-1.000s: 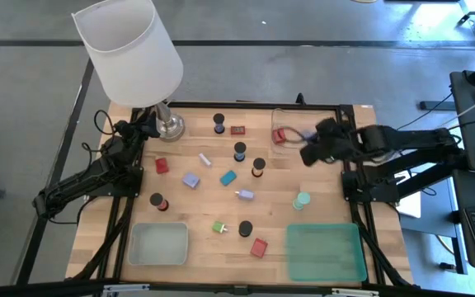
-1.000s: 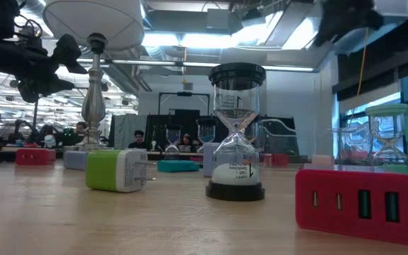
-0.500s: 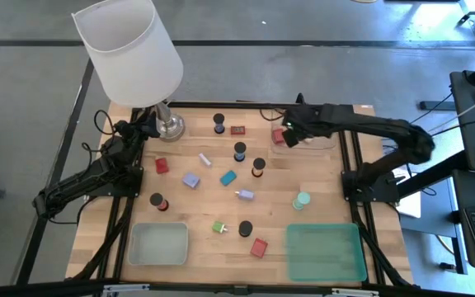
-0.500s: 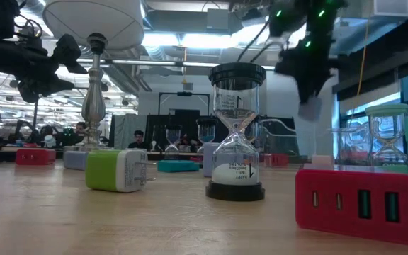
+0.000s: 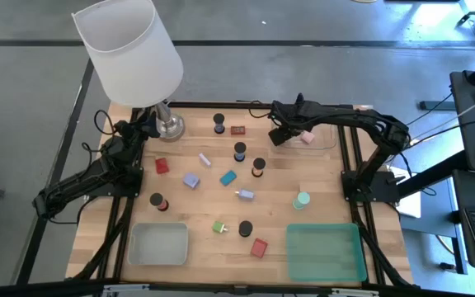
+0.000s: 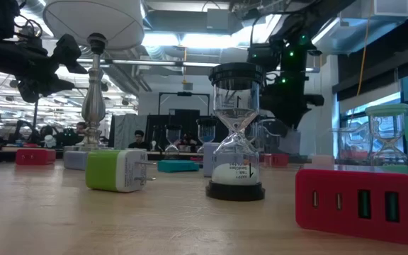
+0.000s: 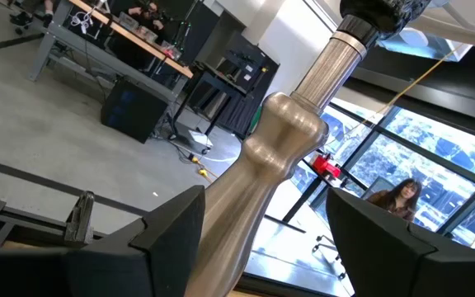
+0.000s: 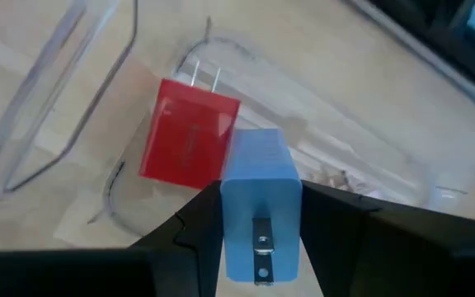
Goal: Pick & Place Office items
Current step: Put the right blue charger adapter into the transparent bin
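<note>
Overall light: bright and even across the pale wooden tabletop (image 5: pixel 221 198) in the high view.
Source: long ceiling lights glowed at the top of the low view; windows were washed out at its right edge.
Shadows: soft and short beside the small pieces.
Glare: faint sheen on the clear plastic tray (image 8: pixel 97 107).
Focus: the clear hourglass with dark caps (image 6: pixel 236 131) was sharp; the red plastic charger block (image 6: pixel 358 204) nearest the lens was soft.
Blur: the room beyond was hazy.

A wooden table (image 5: pixel 320 177) carries a lamp (image 5: pixel 168 125), scattered office items (image 5: pixel 228 177), and clear (image 5: pixel 324 142), grey (image 5: pixel 158 245) and green trays (image 5: pixel 326 252).
</note>
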